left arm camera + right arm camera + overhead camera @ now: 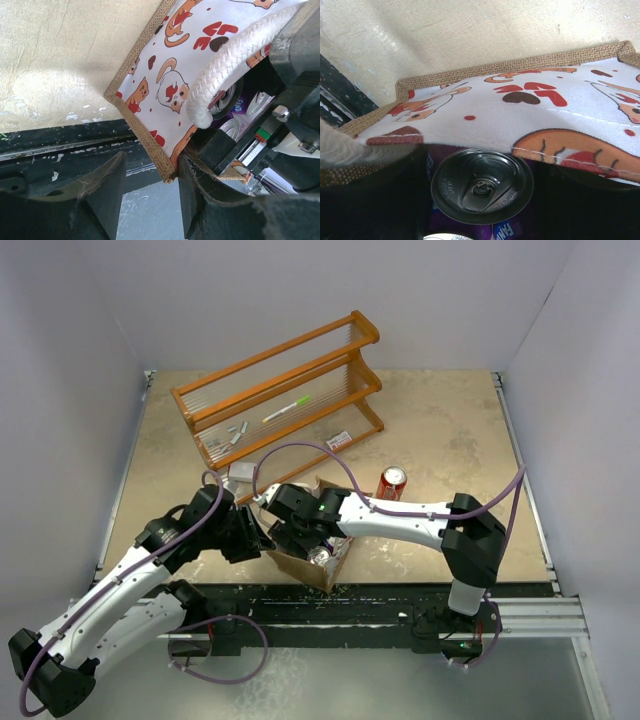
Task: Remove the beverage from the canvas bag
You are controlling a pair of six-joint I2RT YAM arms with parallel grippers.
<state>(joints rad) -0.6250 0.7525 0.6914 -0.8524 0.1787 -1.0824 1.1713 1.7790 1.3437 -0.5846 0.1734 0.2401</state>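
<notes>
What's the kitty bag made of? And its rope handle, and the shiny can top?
Canvas bag: coarse woven burlap-like trim, smooth printed cloth panels. Handle: white braided rope, probably cotton. Can top: shiny grey metal, likely aluminium, with a pull tab.

My top camera looks down from high at the near side, taking in the whole table (450, 430). My left wrist camera sits close against the canvas bag (165, 85), facing its printed side and one corner, with the table's near edge beyond. My right wrist camera peers at close range into the bag's mouth at a can top (482, 185). All three share the bag.
</notes>
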